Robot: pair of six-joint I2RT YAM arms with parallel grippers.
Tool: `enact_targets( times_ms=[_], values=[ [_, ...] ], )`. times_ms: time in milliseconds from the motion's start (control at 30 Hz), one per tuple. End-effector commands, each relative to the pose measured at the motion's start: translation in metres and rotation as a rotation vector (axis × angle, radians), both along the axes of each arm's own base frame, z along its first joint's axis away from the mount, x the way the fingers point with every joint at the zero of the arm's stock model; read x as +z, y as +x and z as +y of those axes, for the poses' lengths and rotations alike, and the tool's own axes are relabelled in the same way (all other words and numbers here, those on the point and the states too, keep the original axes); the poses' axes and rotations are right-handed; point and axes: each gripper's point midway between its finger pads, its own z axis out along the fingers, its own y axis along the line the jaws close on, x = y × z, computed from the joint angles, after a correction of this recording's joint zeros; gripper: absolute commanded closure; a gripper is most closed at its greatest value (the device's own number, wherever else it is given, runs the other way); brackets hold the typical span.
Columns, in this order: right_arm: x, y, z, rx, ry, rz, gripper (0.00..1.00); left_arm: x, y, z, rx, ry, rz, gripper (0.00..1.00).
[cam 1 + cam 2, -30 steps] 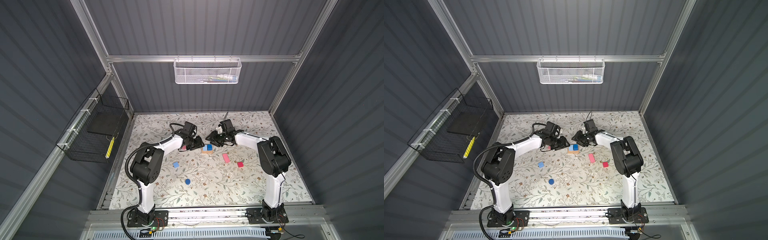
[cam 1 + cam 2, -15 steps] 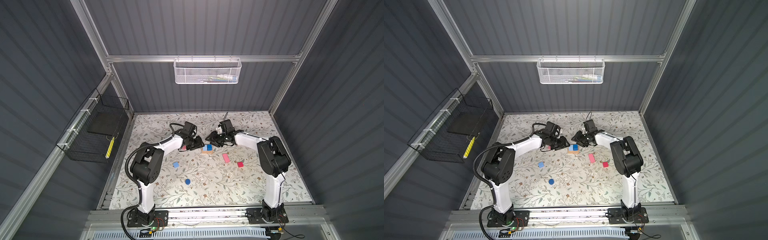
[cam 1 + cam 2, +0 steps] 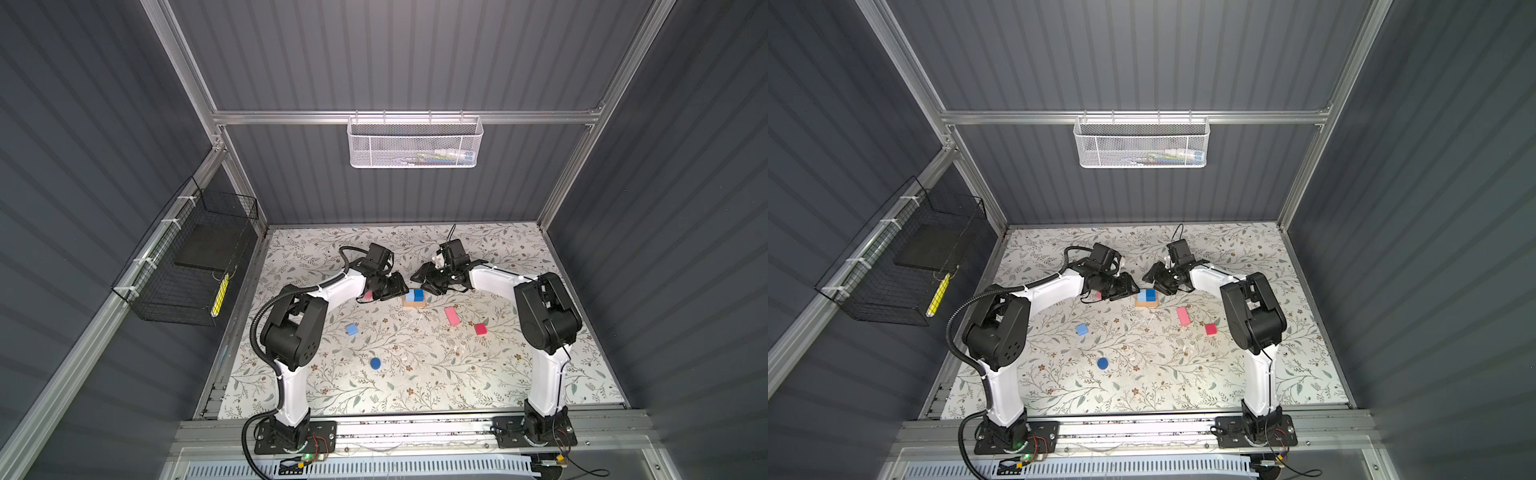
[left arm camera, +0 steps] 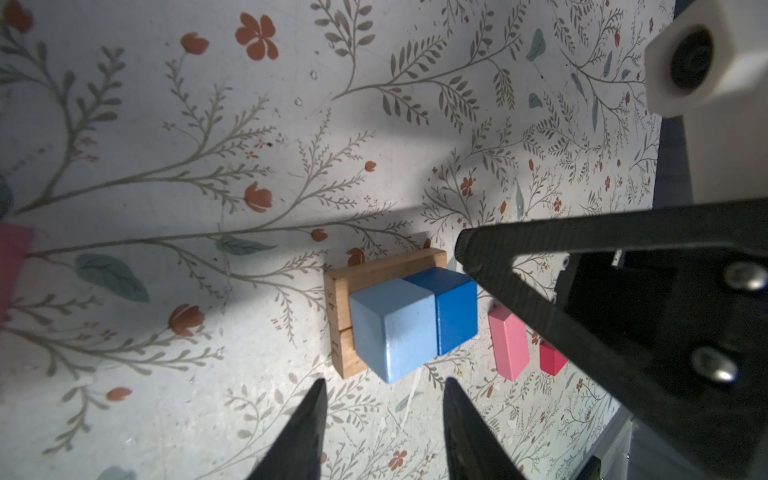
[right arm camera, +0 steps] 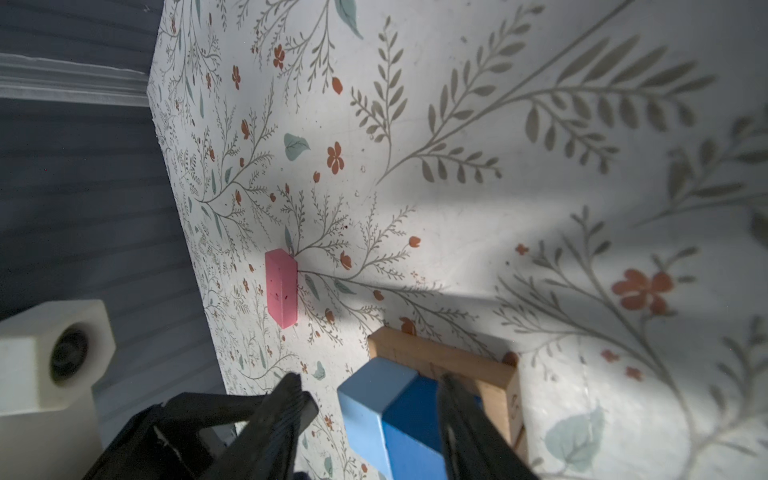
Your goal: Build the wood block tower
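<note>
The tower point(image 3: 414, 298) point(image 3: 1147, 298) is a tan base point(image 4: 345, 291) of two oblongs carrying a light blue cube point(image 4: 392, 328) and a dark blue cube point(image 4: 455, 311) side by side. My left gripper point(image 4: 385, 380) point(image 3: 395, 286) stands open just short of the light blue cube, holding nothing. From the opposite side, my right gripper point(image 5: 369, 378) point(image 3: 424, 283) is open and straddles both cubes. One of its fingers point(image 5: 461, 415) lies against the dark blue cube and the other stands apart. Loose on the mat lie a pink oblong point(image 3: 451, 316), a red cube point(image 3: 481, 329), a blue cube point(image 3: 351, 329) and a dark blue disc point(image 3: 375, 363).
A second pink oblong point(image 3: 368, 296) point(image 5: 281, 291) lies on the mat beside the left forearm. A white mesh basket point(image 3: 415, 143) hangs on the back wall and a black wire basket point(image 3: 195, 266) on the left wall. The floral mat point(image 3: 415, 386) reaches to the front rail.
The right gripper's jaws have spread wider around the blue cubes. Both arms and all blocks stay where they were.
</note>
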Motion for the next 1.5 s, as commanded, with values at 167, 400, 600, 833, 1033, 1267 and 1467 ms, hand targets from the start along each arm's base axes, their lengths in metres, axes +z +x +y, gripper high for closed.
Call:
enact_targets(
  times_ms=[167, 400, 600, 833, 1033, 1267, 1467],
  values=[
    [0.020, 0.004, -0.003, -0.004, 0.002, -0.047, 0.33, 0.001, 0.002, -0.002, 0.000, -0.011, 0.013, 0.57],
    [0.030, -0.001, -0.018, -0.041, 0.000, -0.070, 0.29, -0.002, 0.005, -0.005, -0.007, -0.015, 0.015, 0.57],
    [0.036, -0.007, -0.034, -0.080, -0.003, -0.085, 0.28, -0.005, 0.006, -0.008, -0.013, -0.021, 0.018, 0.59],
    [0.037, -0.013, -0.042, -0.104, 0.002, -0.088, 0.27, -0.013, 0.004, -0.010, -0.019, -0.019, 0.038, 0.62],
    [0.038, -0.015, -0.044, -0.109, 0.007, -0.090, 0.27, 0.001, 0.012, -0.018, -0.025, -0.039, 0.003, 0.62],
    [0.037, -0.015, -0.045, -0.111, 0.009, -0.087, 0.27, 0.000, 0.013, -0.021, -0.031, -0.048, 0.009, 0.62],
    [0.037, -0.015, -0.045, -0.112, 0.011, -0.085, 0.27, -0.002, 0.013, -0.023, -0.035, -0.049, 0.012, 0.62]
  ],
)
